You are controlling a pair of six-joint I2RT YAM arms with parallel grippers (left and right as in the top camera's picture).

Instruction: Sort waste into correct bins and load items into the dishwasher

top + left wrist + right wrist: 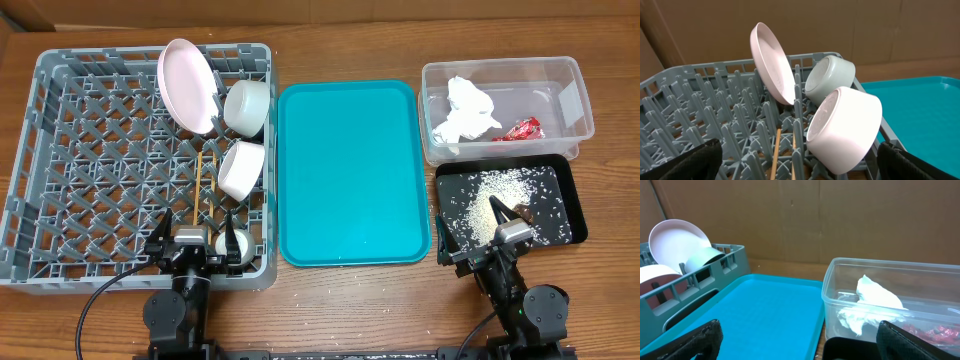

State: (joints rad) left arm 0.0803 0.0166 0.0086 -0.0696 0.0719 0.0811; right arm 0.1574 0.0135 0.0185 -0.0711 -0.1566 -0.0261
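Teal tray (350, 170) lies on wooden table (380, 320).

A robot lab workbench: a wooden table (350, 310) walled by brown cardboard panels (840, 220), robot arms (180, 312) at its edge.

Brown wood-grain table (350, 305), plain brown cardboard wall (840, 215) behind, soft even light.

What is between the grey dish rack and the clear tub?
A flat teal tray lies between the dish rack and the tub, beside both; the overhead view shows it best.
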